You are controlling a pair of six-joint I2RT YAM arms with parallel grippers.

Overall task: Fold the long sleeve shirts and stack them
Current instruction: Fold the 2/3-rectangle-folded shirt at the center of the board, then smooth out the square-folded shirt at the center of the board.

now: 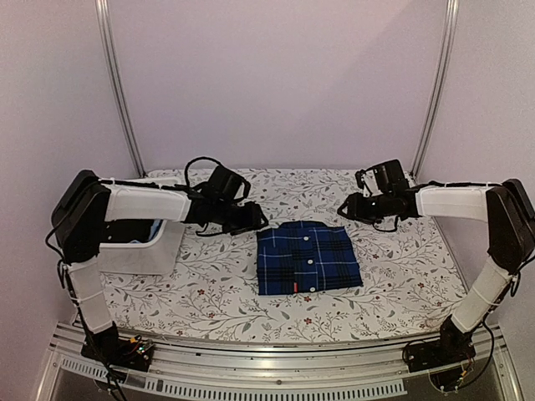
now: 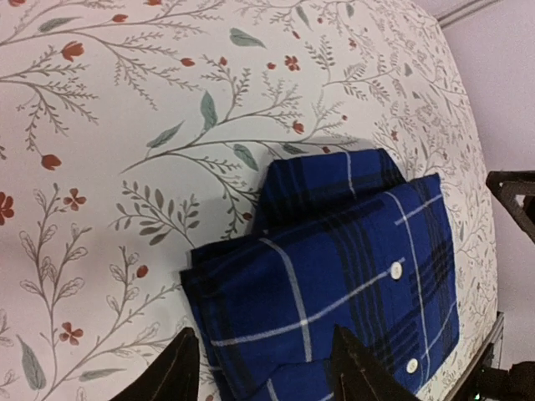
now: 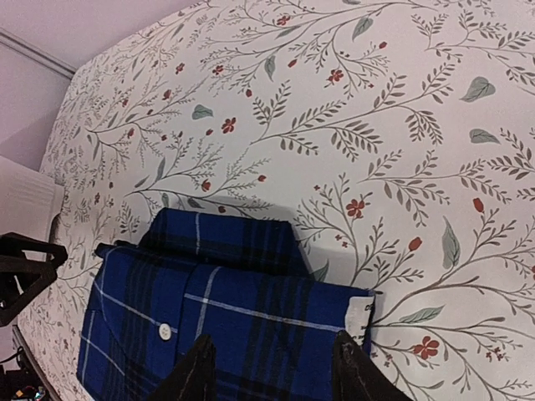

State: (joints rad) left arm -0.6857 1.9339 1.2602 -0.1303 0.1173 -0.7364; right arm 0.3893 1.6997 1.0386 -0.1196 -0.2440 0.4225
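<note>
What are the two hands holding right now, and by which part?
Nothing. The left hand and right hand are both open; the folded plaid shirt lies free on the table.

One flowered white tablecloth [image 1: 217, 288]. One folded navy blue plaid cloth shirt [image 1: 308, 259], with two round white buttons [image 2: 395, 269] counted in the left wrist view and one small red tag [image 1: 295, 288]. One white plastic bin [image 1: 159, 255]. Two black-and-white robot arms, left arm [image 1: 146, 203] and right arm [image 1: 451, 203], and so two black two-finger grippers, left gripper [image 1: 253, 219] and right gripper [image 1: 345, 206]. Two silver metal uprights [image 1: 117, 83] at the back.
</note>
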